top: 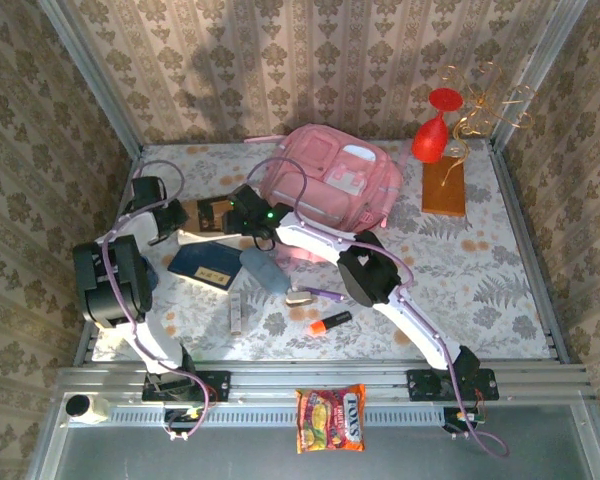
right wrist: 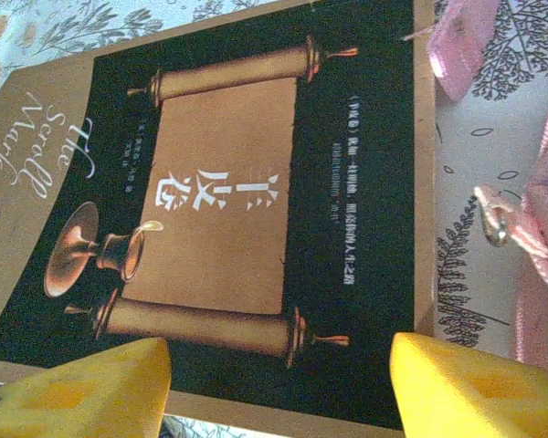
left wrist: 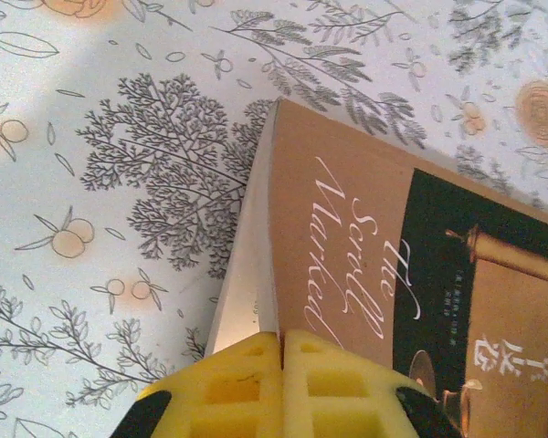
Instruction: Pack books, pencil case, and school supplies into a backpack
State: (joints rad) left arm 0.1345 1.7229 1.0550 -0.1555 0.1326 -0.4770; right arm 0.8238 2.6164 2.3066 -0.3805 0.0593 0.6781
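The brown and tan book (top: 214, 214) lies left of the pink backpack (top: 330, 185). My left gripper (left wrist: 281, 365) is shut on the edge of that book (left wrist: 365, 246), whose white page block (left wrist: 242, 283) shows beside the cover. The right gripper (right wrist: 279, 392) hangs open over the same book (right wrist: 219, 192), its yellow fingers (right wrist: 82, 392) wide apart. From above, the left gripper (top: 187, 217) and right gripper (top: 237, 210) meet at the book from either side. The navy book (top: 205, 263), grey-blue pencil case (top: 263, 268), orange marker (top: 328, 323), purple pen (top: 326, 293), beige piece (top: 300, 297) and pale stick (top: 236, 313) lie nearer.
An orange-brown slab (top: 444, 185) and a red glass-shaped object (top: 432, 135) stand at the back right. An orange snack packet (top: 330, 405) lies on the front rail. Pink backpack straps (right wrist: 539, 237) trail beside the brown book. Patterned walls close in the table.
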